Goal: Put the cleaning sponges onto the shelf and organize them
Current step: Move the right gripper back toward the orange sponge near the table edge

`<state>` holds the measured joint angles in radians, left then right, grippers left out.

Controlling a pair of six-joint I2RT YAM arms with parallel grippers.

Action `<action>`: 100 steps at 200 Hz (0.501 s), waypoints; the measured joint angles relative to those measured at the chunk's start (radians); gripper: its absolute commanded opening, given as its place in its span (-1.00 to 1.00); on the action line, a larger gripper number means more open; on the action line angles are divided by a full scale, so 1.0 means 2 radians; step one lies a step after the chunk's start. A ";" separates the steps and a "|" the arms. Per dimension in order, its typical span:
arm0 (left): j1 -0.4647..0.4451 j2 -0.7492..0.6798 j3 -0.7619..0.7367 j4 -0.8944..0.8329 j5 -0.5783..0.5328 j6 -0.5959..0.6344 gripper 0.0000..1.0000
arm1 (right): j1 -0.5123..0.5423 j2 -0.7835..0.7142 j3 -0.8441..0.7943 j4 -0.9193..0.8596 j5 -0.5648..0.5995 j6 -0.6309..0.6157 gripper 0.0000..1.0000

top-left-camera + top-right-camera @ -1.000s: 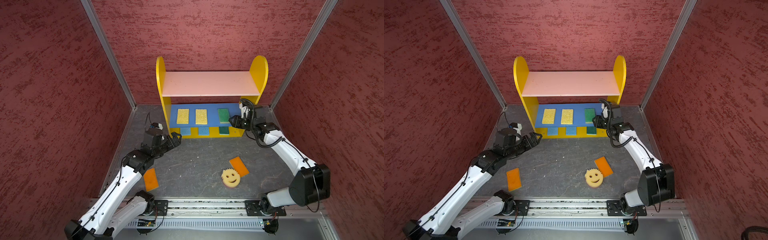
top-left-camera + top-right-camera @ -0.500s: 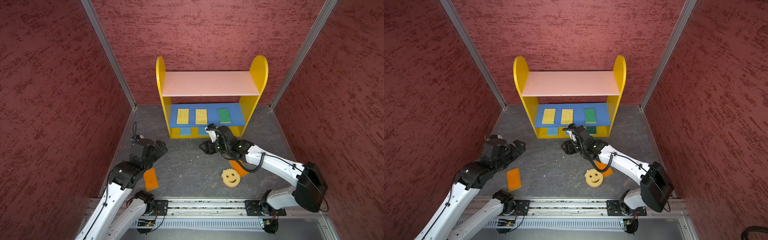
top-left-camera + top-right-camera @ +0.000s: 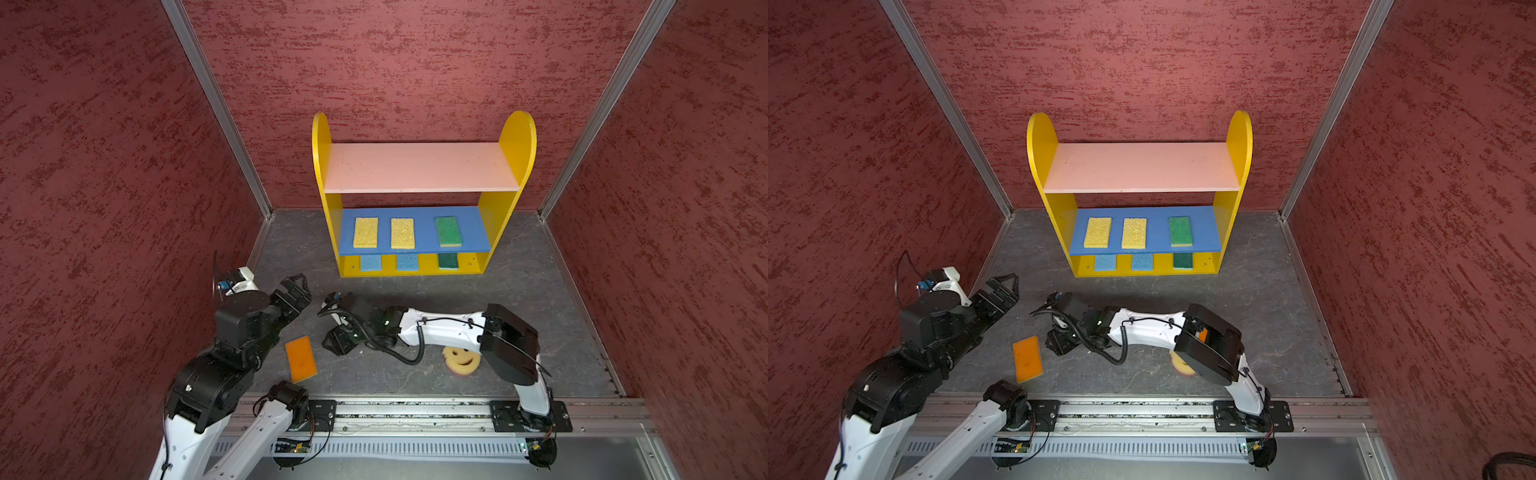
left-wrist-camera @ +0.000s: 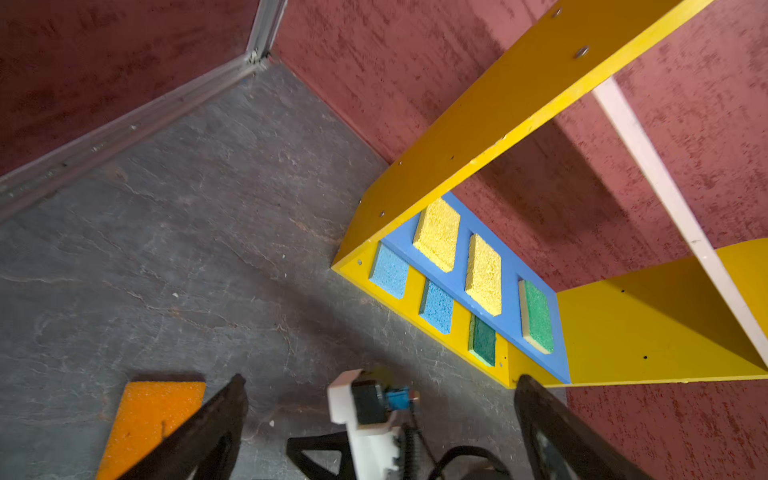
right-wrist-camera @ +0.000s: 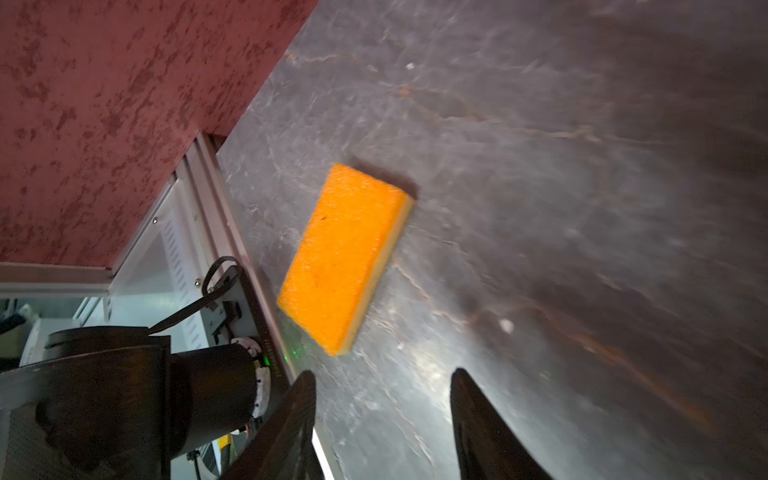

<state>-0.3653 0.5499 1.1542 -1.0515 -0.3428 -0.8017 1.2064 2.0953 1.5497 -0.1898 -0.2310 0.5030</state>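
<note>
since a second ago the right gripper (image 3: 335, 344) has left the right end of the shelf (image 3: 516, 137) and swung across the middle. it is now low, just beside the orange sponge (image 3: 301, 359) near the front rail (image 3: 415, 409), jaws apart and empty, while the left gripper (image 3: 297, 286), spread wide and empty, has drawn back from the shelf. six sponges (image 3: 365, 232) lie on its blue board (image 3: 424, 232) and yellow base (image 3: 428, 264), the smiley sponge (image 3: 459, 360) peeks from under the right arm (image 3: 440, 332), and open floor (image 3: 415, 291) separates shelf and arms.

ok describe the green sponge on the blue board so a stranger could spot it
Start at the yellow shelf against the back wall and go to its blue middle board. Three sponges lie in a row there; the green sponge is the rightmost, beside two yellow sponges.
</note>
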 measured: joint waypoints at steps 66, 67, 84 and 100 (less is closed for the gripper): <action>0.000 -0.093 0.082 -0.035 -0.089 0.039 0.99 | 0.023 0.140 0.158 -0.049 -0.027 -0.017 0.15; 0.000 -0.093 0.083 -0.036 -0.089 0.039 0.99 | 0.023 0.142 0.159 -0.049 -0.027 -0.017 0.15; 0.000 -0.104 0.096 -0.047 -0.109 0.045 0.99 | 0.023 0.166 0.180 -0.061 -0.028 -0.019 0.12; 0.000 -0.109 0.106 -0.056 -0.126 0.050 0.99 | 0.023 0.179 0.202 -0.070 -0.031 -0.019 0.02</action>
<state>-0.3645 0.3325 1.3655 -1.1641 -0.5941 -0.7013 1.2522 2.4523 1.9541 -0.3290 -0.2928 0.4644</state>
